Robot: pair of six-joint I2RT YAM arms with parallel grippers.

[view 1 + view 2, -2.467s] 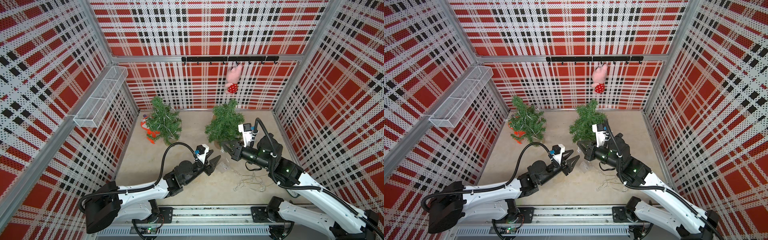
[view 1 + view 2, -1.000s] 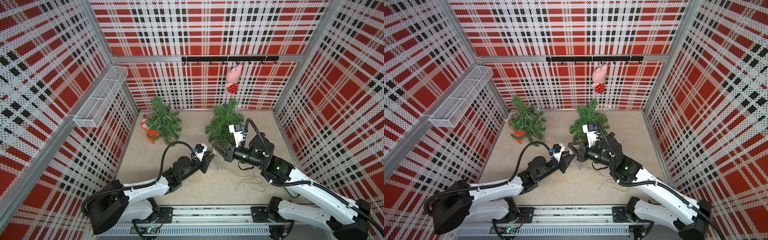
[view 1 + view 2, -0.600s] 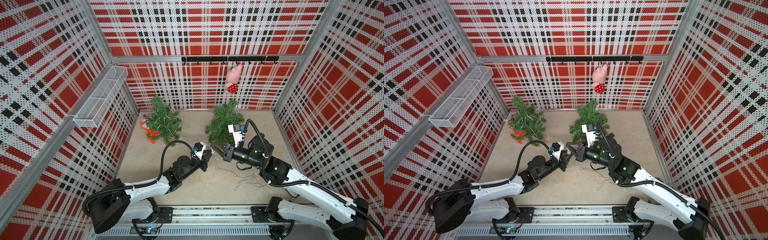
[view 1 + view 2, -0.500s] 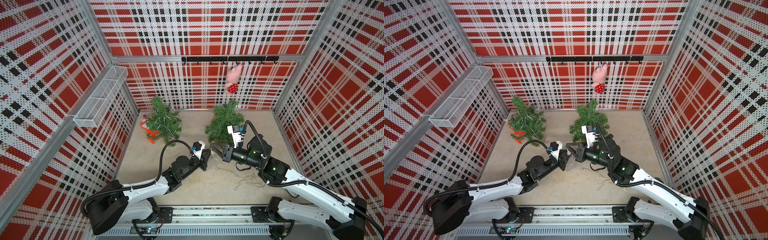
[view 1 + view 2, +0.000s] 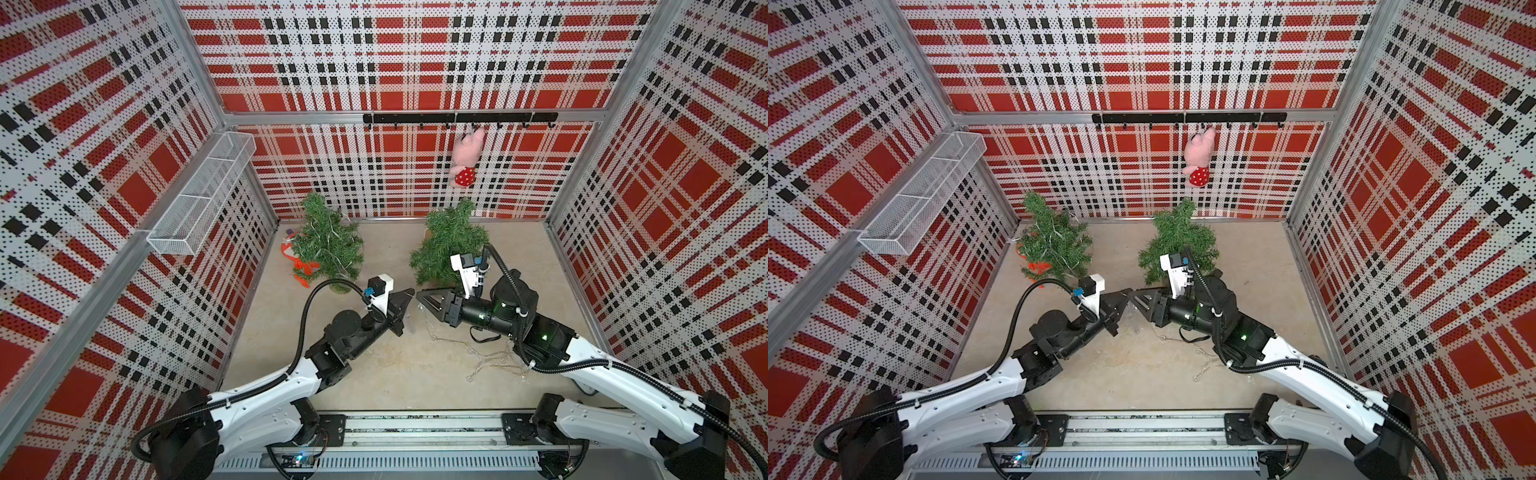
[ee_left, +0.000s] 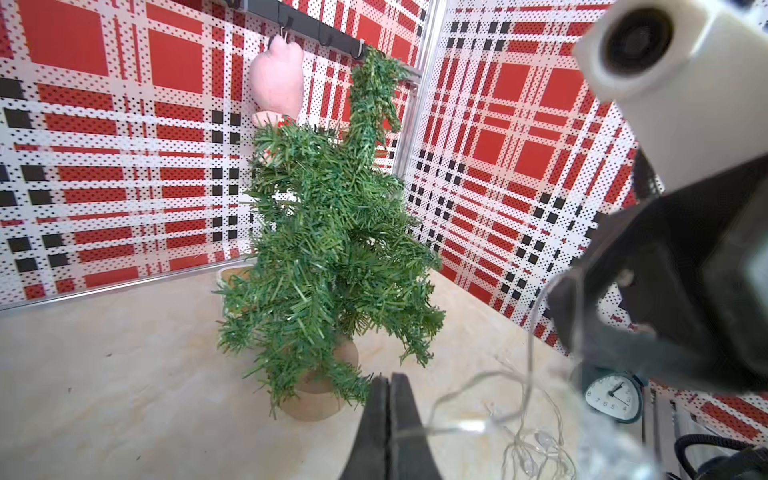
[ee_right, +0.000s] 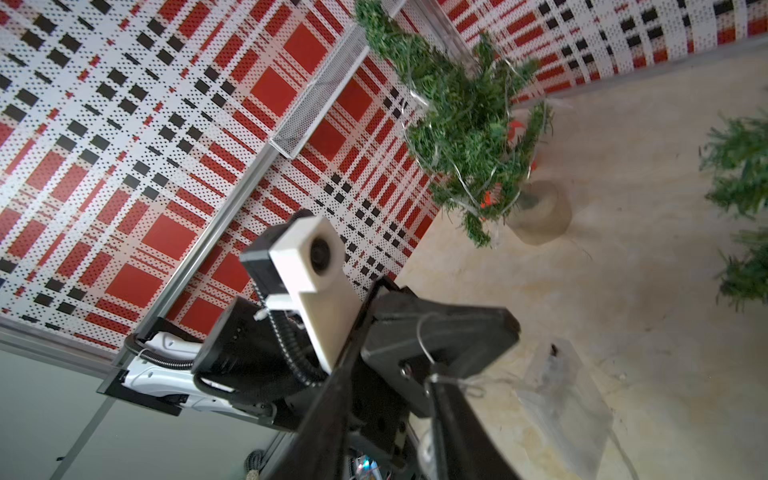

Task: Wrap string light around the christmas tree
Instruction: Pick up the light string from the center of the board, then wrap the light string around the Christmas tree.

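The beige tabletop [image 5: 395, 382] is shut in on three sides by red, white and black plaid perforated panels [image 5: 415, 75], and the arms' rail closes the fourth. The widest bare floor lies in front, between the arm bases, with a narrower strip between the two trees.

The left gripper [image 5: 409, 294] and the right gripper [image 5: 420, 297] meet tip to tip mid-floor, just in front of the bare green artificial christmas tree [image 5: 451, 245] in its tan pot. The left jaws are pressed together on the thin clear-wire string light [image 6: 478, 426]. The right jaws stand parted. The rest of the string lies in a loose tangle on the floor under the right arm.

Near the left wall stands a second green tree draped in silvery wire [image 5: 328, 249], with an orange-red object [image 5: 301, 270] behind it. A pink plush toy [image 5: 465, 162] hangs from a black hook rail [image 5: 457, 118] above the bare tree. A white mesh basket [image 5: 203, 195] juts from the left wall. A small teal alarm clock [image 6: 611, 397] sits beside the right arm.
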